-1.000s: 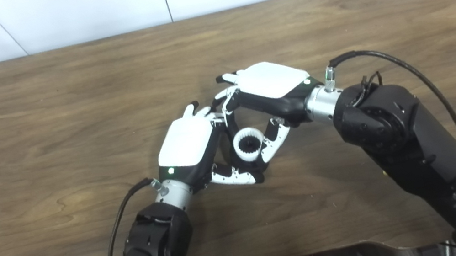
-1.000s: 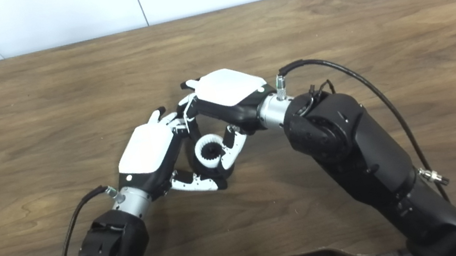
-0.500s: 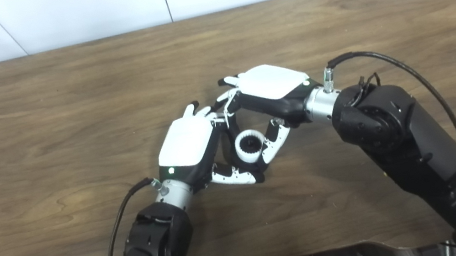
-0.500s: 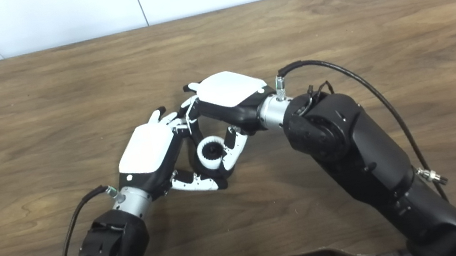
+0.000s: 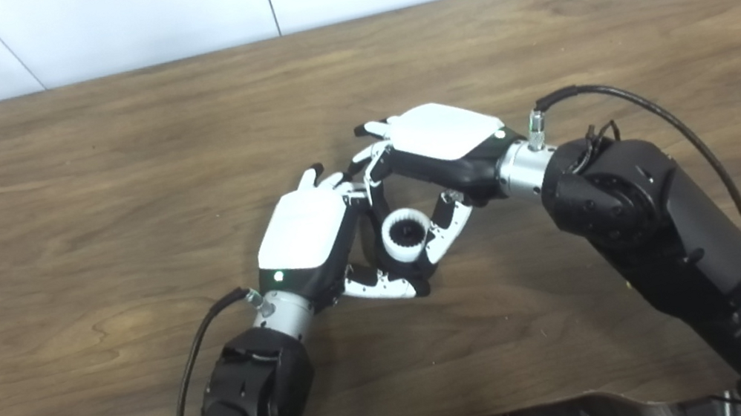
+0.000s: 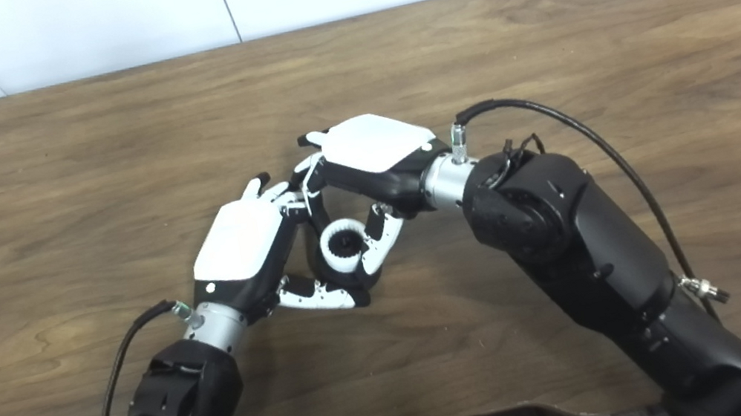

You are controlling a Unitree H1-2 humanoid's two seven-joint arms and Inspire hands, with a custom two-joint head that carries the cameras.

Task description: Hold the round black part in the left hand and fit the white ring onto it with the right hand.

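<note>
White ring [image 5: 406,233] sits mid-frame on your black part [image 5: 410,233]; left hand [image 5: 315,236] grips the part, right hand [image 5: 440,151] pinches the ring.

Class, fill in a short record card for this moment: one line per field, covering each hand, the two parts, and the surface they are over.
Left hand: curled round the black part, low over the table
Right hand: fingers closed on the white ring
White ring: toothed inside, between the two hands, opening facing up
Black part: dark centre shows through the ring, body shows around and below it
Ring seated fully: cannot tell
Table: brown wood
</note>
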